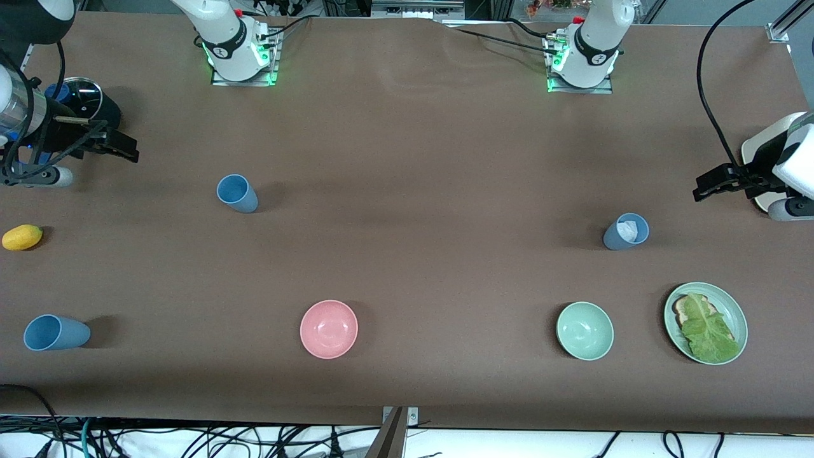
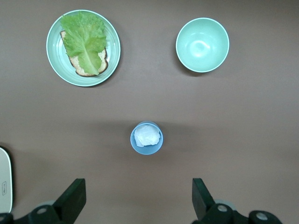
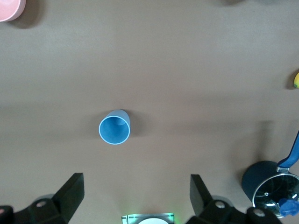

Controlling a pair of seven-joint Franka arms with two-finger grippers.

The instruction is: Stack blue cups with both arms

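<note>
While my left gripper (image 2: 135,200) and right gripper (image 3: 135,198) hung wide open and empty, three light, stiff, matte plastic blue cups (image 1: 237,193) stood well apart, best pinched across the rim.

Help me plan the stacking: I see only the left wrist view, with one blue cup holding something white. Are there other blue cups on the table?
Observer: Yes, two more. An empty cup stands upright toward the right arm's end of the table.
Operator: And the other one?
Observer: The third cup is at that same end, nearer the front camera than the yellow fruit.
Operator: Is the right arm ready to pick?
Observer: The right gripper is open and holds nothing, over the table beside a dark pot. The left gripper is open as well, over the left arm's end of the table.
</note>
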